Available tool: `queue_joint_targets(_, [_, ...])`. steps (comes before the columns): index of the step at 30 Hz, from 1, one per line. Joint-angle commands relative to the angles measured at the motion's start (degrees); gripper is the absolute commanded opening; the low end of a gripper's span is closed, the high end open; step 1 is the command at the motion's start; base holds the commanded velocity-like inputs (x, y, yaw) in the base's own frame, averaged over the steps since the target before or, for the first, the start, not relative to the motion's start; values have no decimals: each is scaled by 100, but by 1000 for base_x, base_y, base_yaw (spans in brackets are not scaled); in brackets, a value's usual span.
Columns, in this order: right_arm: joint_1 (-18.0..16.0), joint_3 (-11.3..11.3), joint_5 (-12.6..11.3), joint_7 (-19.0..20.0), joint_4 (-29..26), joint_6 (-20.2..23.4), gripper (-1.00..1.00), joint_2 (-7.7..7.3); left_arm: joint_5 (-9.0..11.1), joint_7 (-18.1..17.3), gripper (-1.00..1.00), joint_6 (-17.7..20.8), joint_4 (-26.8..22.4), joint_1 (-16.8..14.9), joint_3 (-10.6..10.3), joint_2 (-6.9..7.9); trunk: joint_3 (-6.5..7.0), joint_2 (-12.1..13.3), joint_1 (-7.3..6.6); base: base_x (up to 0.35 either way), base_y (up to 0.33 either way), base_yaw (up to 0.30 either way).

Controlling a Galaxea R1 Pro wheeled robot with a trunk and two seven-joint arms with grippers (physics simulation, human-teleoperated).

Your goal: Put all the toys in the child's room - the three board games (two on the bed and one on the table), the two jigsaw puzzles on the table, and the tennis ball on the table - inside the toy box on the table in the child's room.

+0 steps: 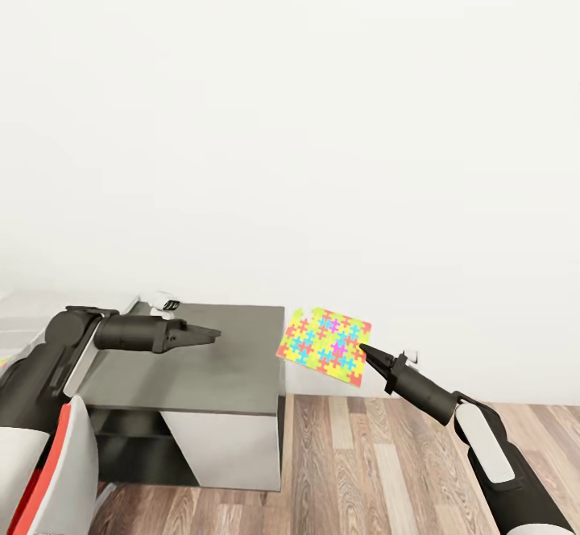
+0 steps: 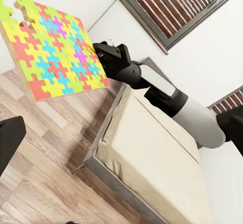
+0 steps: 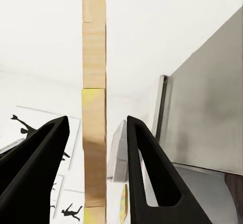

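Observation:
One jigsaw puzzle [image 1: 324,338], a thin square tile of red, yellow, blue and green pieces, hangs in the air to the right of a dark grey cabinet. My right gripper [image 1: 364,350] is shut on its lower right edge. In the right wrist view the tile shows edge-on as a wooden strip [image 3: 94,107] between the two black fingers [image 3: 40,153]. My left gripper [image 1: 211,333] hovers over the dark cabinet top, open and holding nothing. In the left wrist view the puzzle [image 2: 55,51] is held up in front of the bed [image 2: 152,158], which has a bare beige mattress.
The dark grey cabinet [image 1: 201,370] with a white front stands against the white wall, a small white object [image 1: 165,303] at its back edge. Wood-plank floor [image 1: 362,462] lies to its right. Black silhouette pictures [image 3: 30,127] hang on a wall. A window with blinds [image 2: 172,6] is above the bed.

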Motion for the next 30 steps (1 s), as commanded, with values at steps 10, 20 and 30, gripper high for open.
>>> queue_joint_targets(10, [-4,-13,6,14,-2,25,-100,0,6,-19,100,60,-5,2,-21,-12,260,395,-218,-18,0,148])
queue_joint_targets(20, [-4,-16,-8,14,-1,33,-100,0,0,-19,100,69,-6,2,-63,-25,495,796,-438,-28,0,121])
queue_joint_targets(30, [-4,-21,-26,14,0,34,-100,-5,-3,-19,100,64,-23,2,-143,-55,676,1197,-657,-150,0,4])
